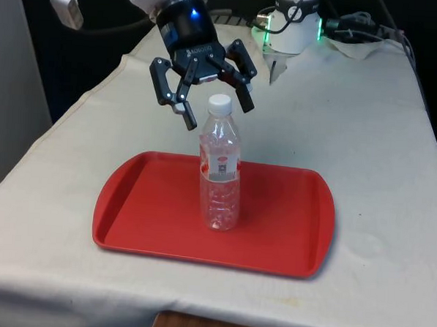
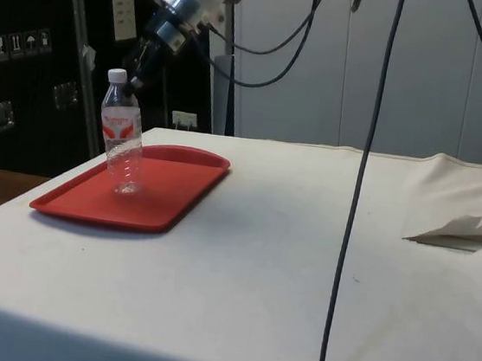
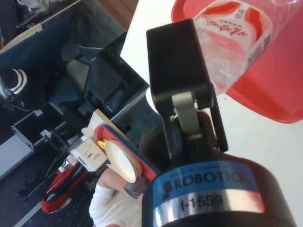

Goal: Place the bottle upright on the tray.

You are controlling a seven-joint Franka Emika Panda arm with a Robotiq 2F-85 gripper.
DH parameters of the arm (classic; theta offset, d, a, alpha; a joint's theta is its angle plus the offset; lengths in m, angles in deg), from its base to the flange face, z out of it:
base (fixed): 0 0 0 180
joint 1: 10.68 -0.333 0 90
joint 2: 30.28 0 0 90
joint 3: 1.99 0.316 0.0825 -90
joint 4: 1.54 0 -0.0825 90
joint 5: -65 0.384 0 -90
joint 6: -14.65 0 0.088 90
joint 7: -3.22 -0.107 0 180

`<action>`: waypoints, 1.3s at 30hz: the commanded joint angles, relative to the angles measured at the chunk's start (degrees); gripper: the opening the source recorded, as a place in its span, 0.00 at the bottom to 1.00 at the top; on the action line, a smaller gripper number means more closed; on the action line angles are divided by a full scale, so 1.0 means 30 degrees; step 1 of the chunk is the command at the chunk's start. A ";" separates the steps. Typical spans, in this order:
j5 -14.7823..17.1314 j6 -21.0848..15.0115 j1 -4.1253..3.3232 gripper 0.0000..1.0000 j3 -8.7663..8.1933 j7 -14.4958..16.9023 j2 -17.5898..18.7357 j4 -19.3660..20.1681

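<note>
A clear plastic bottle [image 1: 220, 180] with a white cap and a red-and-white label stands upright on the red tray [image 1: 143, 211], at about the tray's middle. My gripper [image 1: 217, 114] hangs open at cap height, one finger on each side of the cap and touching nothing. From the side, the bottle [image 2: 121, 141] stands on the tray [image 2: 180, 182] with the gripper [image 2: 138, 71] just above and behind its cap. In the wrist view one black finger [image 3: 176, 61] lies beside the bottle's label [image 3: 234, 33], over the tray [image 3: 279, 80].
The tray lies near the table's front edge, with bare white cloth all around it. A dark cable [image 2: 361, 159] hangs down across the side view. The cloth is folded up [image 2: 466, 231] at the far right there. Beyond the table edge, a hand [image 3: 113, 203] holds a small device.
</note>
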 commanded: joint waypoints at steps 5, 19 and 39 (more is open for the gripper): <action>-0.0153 0.0057 -0.0057 1.00 -0.0076 -0.0172 -0.0229 0.0057; -0.0153 0.0267 -0.0057 1.00 -0.0153 -0.0191 -0.0592 0.0057; -0.0134 0.0707 -0.0057 1.00 -0.0306 -0.0210 -0.1127 0.0038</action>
